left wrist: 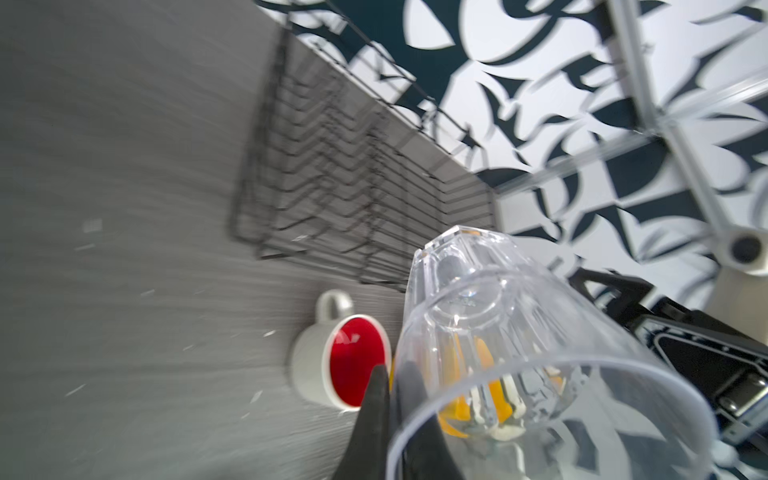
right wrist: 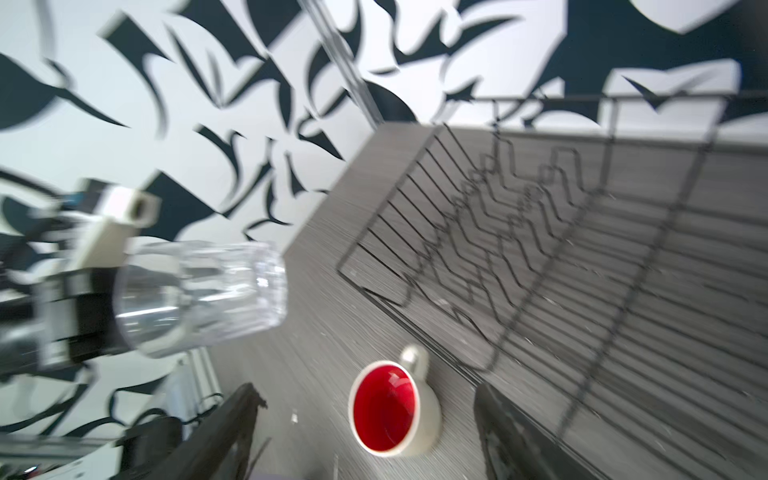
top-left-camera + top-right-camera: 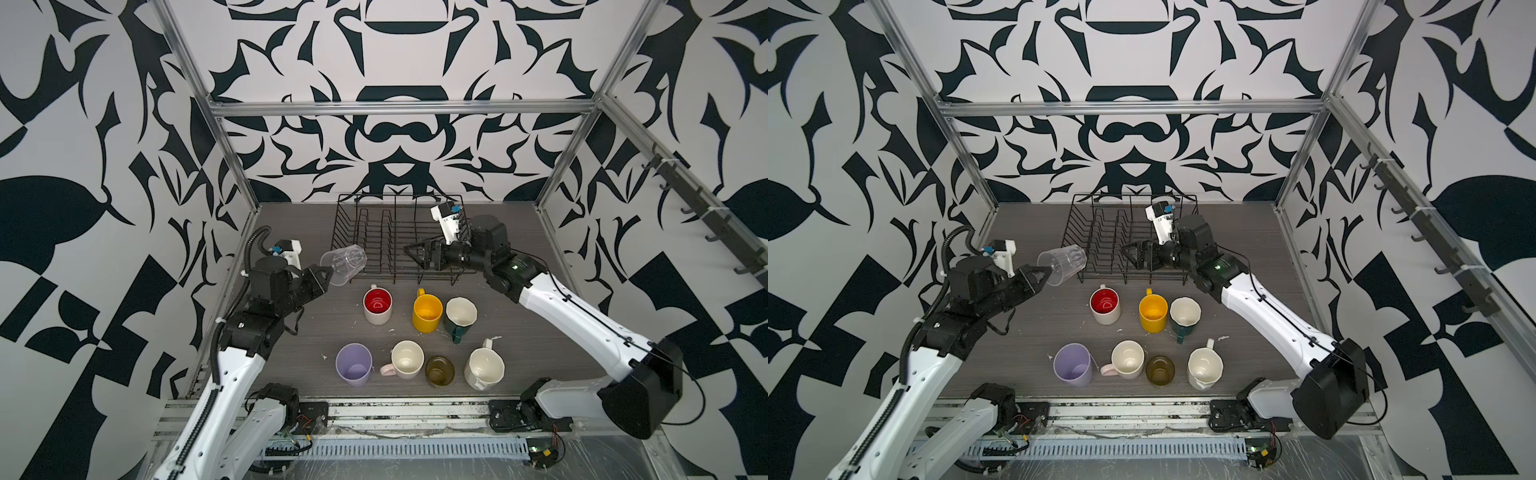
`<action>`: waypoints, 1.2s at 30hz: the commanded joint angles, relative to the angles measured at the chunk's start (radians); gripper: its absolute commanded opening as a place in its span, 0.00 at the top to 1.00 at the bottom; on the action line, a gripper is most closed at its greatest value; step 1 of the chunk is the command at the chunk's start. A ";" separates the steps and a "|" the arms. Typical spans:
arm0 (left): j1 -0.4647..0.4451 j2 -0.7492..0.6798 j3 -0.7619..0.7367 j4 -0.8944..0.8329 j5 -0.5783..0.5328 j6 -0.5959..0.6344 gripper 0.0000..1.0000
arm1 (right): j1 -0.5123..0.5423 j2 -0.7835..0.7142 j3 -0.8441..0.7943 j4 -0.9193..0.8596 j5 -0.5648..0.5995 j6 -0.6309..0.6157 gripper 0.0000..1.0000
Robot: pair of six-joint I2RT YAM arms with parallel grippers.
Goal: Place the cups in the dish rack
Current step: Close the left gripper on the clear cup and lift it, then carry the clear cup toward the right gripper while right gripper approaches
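Note:
My left gripper point(image 3: 328, 272) point(image 1: 392, 370) is shut on the rim of the clear glass point(image 3: 344, 264) point(image 2: 199, 299), holding it tilted in the air just left of the black wire dish rack point(image 3: 399, 194) point(image 1: 332, 174). My right gripper point(image 3: 409, 249) point(image 2: 363, 390) hangs open and holds nothing over the rack's front right part. Standing upright on the table are the red-lined mug point(image 3: 377, 305), yellow mug point(image 3: 427, 312), dark green mug point(image 3: 459, 318), lilac tumbler point(image 3: 354, 365), cream mug point(image 3: 406, 359), olive glass point(image 3: 439, 370) and white faceted mug point(image 3: 483, 368). No cup is in the rack.
Aluminium frame posts point(image 3: 232, 166) and patterned walls close in the table at the back and both sides. A metal rail point(image 3: 395, 409) with the arm bases runs along the front edge. The right forearm point(image 3: 573, 316) stretches over the table's right side.

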 commanded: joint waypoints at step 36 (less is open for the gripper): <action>-0.021 0.262 -0.010 0.635 0.572 -0.181 1.00 | 0.014 0.212 0.109 0.540 -0.492 0.284 0.16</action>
